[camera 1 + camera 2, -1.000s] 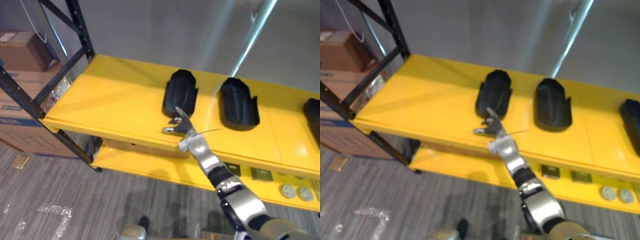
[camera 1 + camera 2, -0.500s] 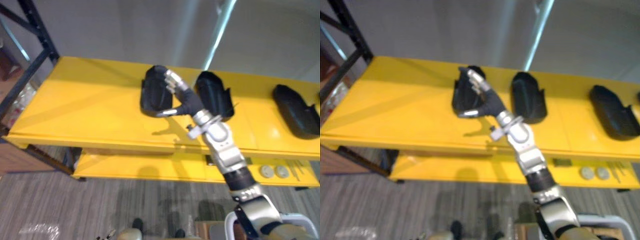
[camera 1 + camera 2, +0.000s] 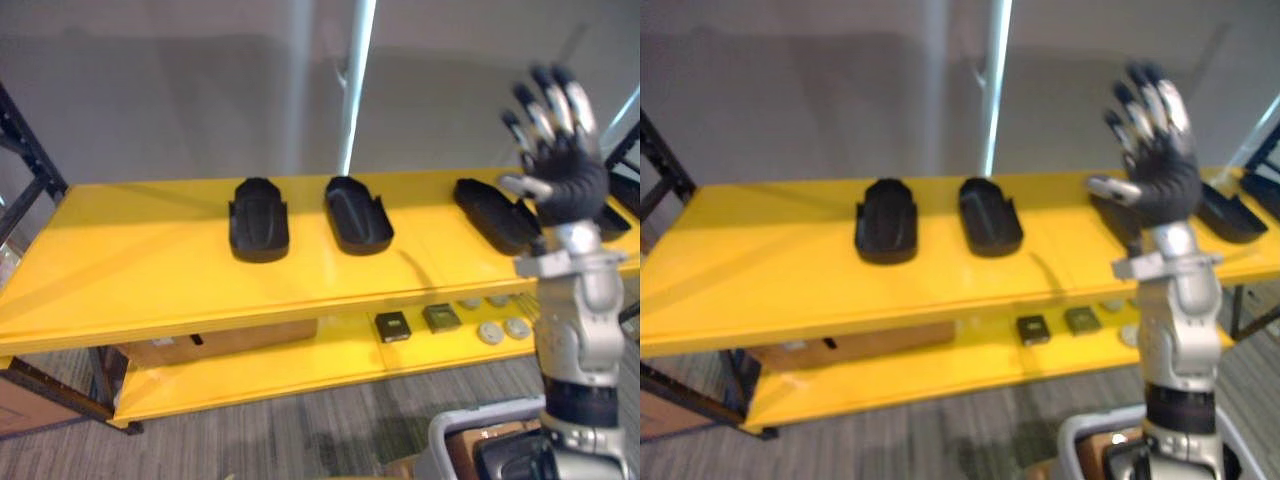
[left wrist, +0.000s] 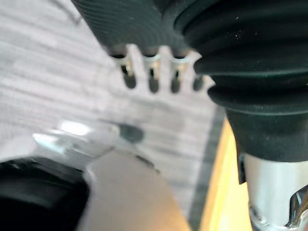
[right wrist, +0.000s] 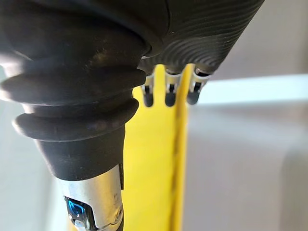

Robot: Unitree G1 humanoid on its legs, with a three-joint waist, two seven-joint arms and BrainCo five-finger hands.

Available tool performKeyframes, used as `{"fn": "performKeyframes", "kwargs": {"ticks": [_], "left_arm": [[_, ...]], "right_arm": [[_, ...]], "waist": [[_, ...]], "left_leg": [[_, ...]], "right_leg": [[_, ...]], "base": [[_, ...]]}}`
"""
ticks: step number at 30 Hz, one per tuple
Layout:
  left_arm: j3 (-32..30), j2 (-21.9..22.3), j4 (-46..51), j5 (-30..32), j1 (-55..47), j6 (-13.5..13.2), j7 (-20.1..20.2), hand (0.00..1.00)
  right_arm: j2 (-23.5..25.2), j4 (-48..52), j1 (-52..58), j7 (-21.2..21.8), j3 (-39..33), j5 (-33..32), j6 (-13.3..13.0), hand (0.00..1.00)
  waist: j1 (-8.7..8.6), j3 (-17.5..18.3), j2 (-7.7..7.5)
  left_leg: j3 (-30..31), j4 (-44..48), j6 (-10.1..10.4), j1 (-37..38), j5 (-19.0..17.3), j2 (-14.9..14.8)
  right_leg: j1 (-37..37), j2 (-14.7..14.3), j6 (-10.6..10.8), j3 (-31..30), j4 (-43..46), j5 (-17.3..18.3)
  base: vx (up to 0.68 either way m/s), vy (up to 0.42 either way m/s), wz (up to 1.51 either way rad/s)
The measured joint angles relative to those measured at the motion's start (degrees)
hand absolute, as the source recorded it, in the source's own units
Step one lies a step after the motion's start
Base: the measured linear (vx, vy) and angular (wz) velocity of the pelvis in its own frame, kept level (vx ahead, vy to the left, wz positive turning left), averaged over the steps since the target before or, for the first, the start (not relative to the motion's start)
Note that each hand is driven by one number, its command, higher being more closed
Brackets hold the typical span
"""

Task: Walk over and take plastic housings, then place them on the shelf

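Holding the right hand up before the yellow shelf, fingers spread wide and empty, half hiding one black housing; left hand loose-fingered above the floor.

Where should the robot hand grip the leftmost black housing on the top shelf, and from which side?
Probably across the two long sides of the leftmost housing, coming from above at the shelf front. It lies flat, pointing front to back, with bare shelf on both sides.
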State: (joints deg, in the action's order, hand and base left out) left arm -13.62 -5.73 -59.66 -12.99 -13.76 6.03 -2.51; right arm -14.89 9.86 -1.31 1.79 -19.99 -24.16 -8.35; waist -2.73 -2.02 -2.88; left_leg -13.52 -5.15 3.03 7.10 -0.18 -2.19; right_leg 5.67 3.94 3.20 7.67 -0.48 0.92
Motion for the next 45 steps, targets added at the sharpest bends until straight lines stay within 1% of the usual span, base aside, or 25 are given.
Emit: {"fn": "performKeyframes", "kwargs": {"ticks": [2, 3, 5, 6, 7, 8, 9, 10, 12, 15, 18, 22, 25, 28, 29, 30, 31, 33, 36, 37, 39, 41, 42, 43, 45], "left_arm": [[1.7, 0.0, 0.0, 0.0, -0.7, 0.0, -0.9, 0.00], [3.0, 0.1, 0.0, 0.0, -0.9, 0.1, -1.2, 0.00], [5.0, -0.1, 0.1, 0.1, -0.7, 0.2, -1.5, 0.00], [6.0, -0.3, 0.2, 0.3, -0.8, 0.2, -1.6, 0.00], [6.2, -0.3, 0.2, 0.4, -0.8, 0.3, -1.6, 0.00], [7.2, -0.6, 0.2, 0.5, -0.8, 0.4, -1.6, 0.00], [8.2, -0.8, 0.3, 0.7, -0.6, 0.4, -1.7, 0.00], [8.3, -0.9, 0.3, 0.8, -0.6, 0.4, -1.7, 0.00], [10.1, -1.4, 0.3, 2.4, -0.2, 0.4, -1.7, 0.00], [11.0, -1.8, 0.6, 2.6, 0.3, 0.5, -1.7, 0.00], [12.4, -2.3, 0.9, 2.8, 0.4, 0.5, -1.8, 0.00], [12.7, -2.3, 1.2, 4.6, 1.0, 0.8, -1.6, 0.00], [12.9, -2.4, 1.2, 5.8, 1.3, 1.8, -1.4, 0.00], [14.1, -2.7, 1.2, 9.0, 1.7, 2.4, -1.1, 0.00], [14.6, -2.7, 1.1, 9.9, 1.9, 2.6, -1.1, 0.00], [14.8, -2.8, 0.8, 11.5, 2.2, 2.8, -0.9, 0.00], [14.9, -2.9, 0.4, 12.1, 2.6, 2.8, -0.6, 0.00], [15.0, -2.9, 0.0, 14.1, 3.8, 2.8, 0.3, 0.00], [17.5, -3.5, 0.1, 14.1, 5.7, 2.8, 1.0, 0.00], [18.0, -3.6, 0.2, 14.1, 6.1, 2.8, 1.0, 0.00], [20.1, -3.4, 0.9, 13.9, 7.7, 2.6, 1.0, 0.00], [21.8, -2.8, 2.3, 13.3, 8.5, 2.5, 0.9, 0.00], [22.2, -2.5, 2.5, 12.9, 8.7, 2.2, 0.9, 0.00], [23.8, -2.2, 2.5, 12.8, 9.4, 2.1, 0.9, 0.00], [25.3, -1.8, 2.8, 11.1, 9.8, 2.1, 0.7, 0.00]], "right_arm": [[4.0, -3.7, 6.0, -3.6, -0.1, 1.7, -0.9, 0.00], [6.7, -6.5, 9.4, -6.7, -0.2, 3.3, -1.7, 0.00], [10.2, -10.0, 14.2, -11.8, -0.9, 6.1, -3.5, 0.00], [12.0, -12.4, 16.1, -15.3, -1.4, 8.8, -5.0, 0.00], [12.5, -13.5, 16.6, -16.8, -1.7, 10.0, -5.6, 0.00], [13.1, -15.5, 17.1, -19.6, -2.4, 13.3, -6.6, 0.00], [13.2, -17.4, 17.2, -21.2, -3.1, 15.1, -8.1, 0.00], [13.2, -17.8, 17.3, -21.8, -3.3, 16.1, -8.9, 0.00], [13.2, -17.9, 17.4, -21.9, -3.2, 17.2, -12.0, 0.00], [13.3, -17.7, 17.4, -21.7, -1.6, 17.0, -13.8, 0.00], [13.3, -17.7, 17.3, -21.7, 0.3, 16.3, -13.9, 0.00], [13.5, -17.8, 17.2, -21.8, 2.8, 13.9, -13.9, 0.00], [14.1, -17.8, 17.2, -22.2, 3.6, 13.6, -13.9, 0.00], [14.1, -17.8, 17.3, -23.9, 4.8, 13.7, -13.9, 0.00], [14.1, -17.8, 17.4, -24.5, 5.1, 13.8, -13.9, 0.00], [14.1, -17.8, 17.7, -25.4, 5.1, 14.5, -13.8, 0.00], [14.1, -17.8, 17.8, -26.0, 4.8, 14.9, -13.7, 0.00], [14.0, -17.8, 19.4, -28.0, 2.1, 16.0, -12.6, 0.00], [13.3, -17.7, 23.0, -28.4, -3.7, 15.3, -12.2, 0.00], [13.1, -17.7, 23.7, -28.4, -4.5, 15.1, -12.2, 0.00], [12.7, -16.7, 26.2, -27.7, -6.6, 13.4, -12.3, 0.00], [12.7, -16.6, 27.5, -26.4, -7.0, 12.2, -12.8, 0.00], [12.8, -16.6, 27.7, -25.8, -6.9, 11.4, -13.1, 0.00], [13.1, -16.6, 27.6, -24.9, -6.8, 11.3, -13.4, 0.00], [13.0, -16.4, 27.2, -23.6, -5.4, 11.3, -14.3, 0.00]], "waist": [[-1.15, 0.3, 0.65], [-1.41, 0.5, 1.33], [-1.77, 0.5, 1.94], [-2.22, 0.4, 2.18], [-2.54, 0.3, 2.24], [-2.94, 0.2, 2.29], [-2.88, -0.1, 2.31], [-2.86, -0.1, 2.33], [-2.85, -0.1, 2.34], [-2.77, -0.2, 2.14], [-2.69, -0.5, 2.14], [-2.75, -2.2, 2.42], [-2.82, -2.3, 2.64], [-3.14, -3.1, 2.71], [-3.57, -3.1, 2.69], [-4.45, -3.2, 2.70], [-4.81, -3.2, 2.70], [-6.75, -3.4, 2.79], [-8.35, -3.4, 2.89], [-8.79, -3.4, 2.89], [-10.91, -3.5, 2.93], [-11.52, -3.5, 2.90], [-11.53, -3.5, 2.94], [-11.60, -3.9, 3.26], [-11.52, -4.2, 3.23]], "left_leg": [[-1.4, 0.0, 0.2, 0.0, -0.2, -0.2], [-2.1, 0.0, 0.3, -0.1, -0.3, -0.2], [-2.8, 0.0, 0.4, 0.1, -0.6, -0.3], [-2.9, 0.0, 0.4, 0.2, -0.6, -0.3], [-3.0, 0.0, 0.4, 0.2, -0.7, -0.3], [-3.1, 0.0, 0.4, 0.4, -0.8, -0.3], [-3.9, 0.0, 0.4, 0.9, -1.0, -0.3], [-4.1, 0.0, 0.3, 1.0, -1.1, -0.2], [-4.3, 0.0, 0.2, 1.0, -1.2, -0.1], [-4.6, 0.0, 0.2, 1.1, -1.4, -0.1], [-5.0, 0.0, 0.3, 1.1, -1.6, -0.1], [-6.8, 0.0, 0.6, 1.9, -2.2, -0.2], [-9.1, 0.0, 0.8, 2.1, -2.7, -0.6], [-12.7, 0.3, 1.6, 4.0, -3.7, -1.2], [-14.5, 0.3, 1.9, 4.4, -4.1, -1.4], [-16.1, 0.4, 2.2, 4.9, -4.4, -1.6], [-17.0, 0.4, 2.4, 5.1, -4.5, -1.7], [-19.1, 0.4, 2.9, 6.1, -5.1, -2.2], [-21.6, 0.4, 3.6, 7.6, -5.8, -2.7], [-21.7, 0.4, 3.7, 7.8, -5.9, -2.8], [-21.9, 0.4, 3.6, 7.9, -6.1, -2.7], [-23.0, 0.4, 3.6, 8.0, -6.3, -2.6], [-23.3, 0.5, 3.6, 8.1, -6.4, -2.6], [-23.4, 2.3, 3.7, 7.8, -7.4, -2.9], [-23.3, 6.2, 3.7, 7.5, -9.4, -3.8]], "right_leg": [[-0.8, -0.2, 0.0, -1.1, 0.0, 0.0], [-1.3, -0.3, 0.1, -1.7, 0.1, 0.0], [-1.6, -0.3, 0.1, -2.6, 0.3, 0.0], [-1.6, -0.4, 0.2, -2.9, 0.3, 0.0], [-1.6, -0.3, 0.2, -2.9, 0.3, 0.0], [-1.6, -0.3, 0.3, -3.0, 0.3, 0.0], [-1.4, -0.3, 0.4, -3.3, 0.6, 0.0], [-1.5, -0.3, 0.4, -3.5, 0.8, 0.1], [-1.6, -0.1, 0.6, -3.8, 0.8, 0.1], [-1.6, -0.1, 0.6, -4.2, 0.8, 0.2], [-1.7, -0.2, 0.6, -4.6, 0.7, 0.2], [-1.8, -0.5, 0.7, -6.3, 0.7, 0.2], [-2.7, -1.0, 0.7, -8.3, 0.7, 0.0], [-2.9, -2.2, 0.4, -11.8, 0.5, -0.4], [-3.4, -2.6, 0.3, -13.2, 0.2, -0.8], [-3.5, -3.1, 0.3, -14.7, -0.1, -1.1], [-3.7, -3.3, 0.4, -15.5, -0.1, -1.3], [-3.7, -4.2, 0.6, -16.5, -0.1, -1.6], [-3.5, -5.0, 0.6, -17.5, 0.3, -1.6], [-3.5, -5.1, 0.6, -17.5, 0.3, -1.6], [-3.7, -5.1, 0.6, -17.5, 0.6, -1.6], [-3.8, -5.1, 0.5, -17.7, 0.9, -1.4], [-3.8, -5.1, 0.3, -17.9, 1.0, -1.3], [-3.8, -5.1, 0.2, -18.3, 1.3, -1.0], [-3.8, -5.2, 0.2, -18.8, 2.2, -0.4]], "base": [[0.02, -0.006, -0.33], [0.02, 0.002, -0.37], [0.02, 0.003, -0.22], [0.02, 0.003, -0.10], [0.02, 0.004, -0.09], [0.02, 0.007, -0.12], [0.01, 0.011, -0.14], [0.01, 0.016, -0.14], [0.01, 0.017, -0.06], [0.01, 0.003, -0.01], [0.03, 0.005, -0.07], [0.02, 0.004, -0.23], [0.04, -0.002, -0.38], [0.04, -0.008, -0.63], [0.02, -0.016, -0.72], [0.02, -0.018, -0.70], [0.02, -0.022, -0.65], [0.01, -0.033, -0.50], [-0.01, -0.046, -0.42], [-0.03, -0.044, -0.19], [-0.05, -0.037, -0.08], [-0.07, -0.020, -0.18], [-0.08, -0.028, -0.25], [-0.05, -0.040, -0.23], [-0.04, -0.047, -0.18]]}}
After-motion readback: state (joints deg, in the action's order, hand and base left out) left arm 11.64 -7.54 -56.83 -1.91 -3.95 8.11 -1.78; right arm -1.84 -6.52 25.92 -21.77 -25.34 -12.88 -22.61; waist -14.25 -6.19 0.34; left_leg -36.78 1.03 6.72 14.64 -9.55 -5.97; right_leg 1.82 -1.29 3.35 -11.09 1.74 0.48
